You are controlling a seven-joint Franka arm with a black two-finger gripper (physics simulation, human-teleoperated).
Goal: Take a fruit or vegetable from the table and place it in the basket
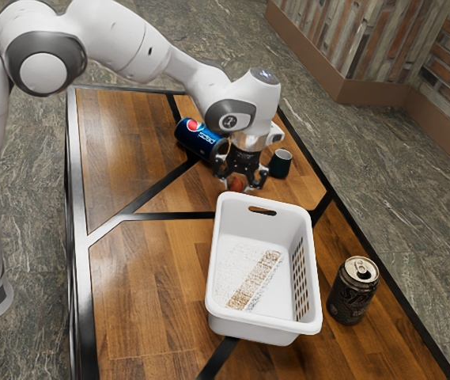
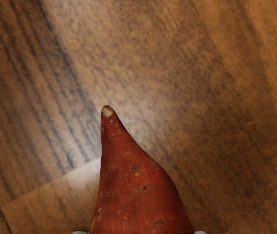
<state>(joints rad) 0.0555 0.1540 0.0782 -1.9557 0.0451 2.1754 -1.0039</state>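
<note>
Hand (image 1: 237,183) is closed on the sweet potato (image 2: 136,195), a finger against each flank, at the table (image 1: 141,285) just off the slotted end of the basket (image 1: 252,332); can't tell if it's clear of the wood. I'd expect it dense, fairly heavy for its size and stiff, so a firm squeeze shouldn't hurt it, though the skin may slip a bit. I'd grip across the thick middle and avoid the tapered tip, where pads could slide off.
</note>
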